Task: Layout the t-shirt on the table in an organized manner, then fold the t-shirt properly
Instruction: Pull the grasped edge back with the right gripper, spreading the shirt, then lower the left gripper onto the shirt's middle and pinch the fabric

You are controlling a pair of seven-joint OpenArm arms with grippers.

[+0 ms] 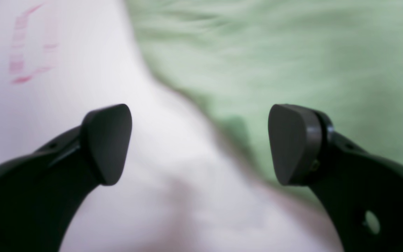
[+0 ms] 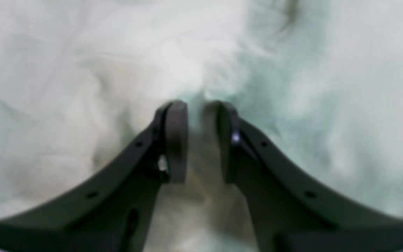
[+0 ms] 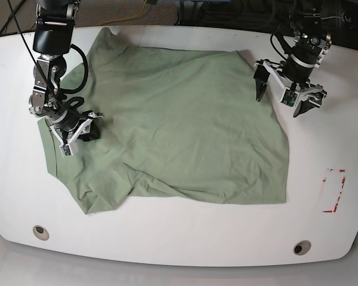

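The pale green t-shirt (image 3: 185, 119) lies spread over the middle of the white table (image 3: 179, 238), with its lower left part bunched and folded. My right gripper (image 3: 88, 130) rests on the shirt's left sleeve area. In the right wrist view its fingers (image 2: 177, 140) stand nearly together with a pinch of the t-shirt (image 2: 82, 70) between them. My left gripper (image 3: 280, 100) hangs open over the shirt's upper right edge. In the left wrist view the left gripper (image 1: 199, 143) straddles the edge between the t-shirt (image 1: 292, 52) and the bare table (image 1: 82, 87), with nothing held.
Red tape marks (image 3: 334, 190) sit on the table right of the shirt and show blurred in the left wrist view as tape marks (image 1: 30, 45). Two grey grommets (image 3: 40, 231) (image 3: 298, 246) lie near the front edge. Cables hang behind the table.
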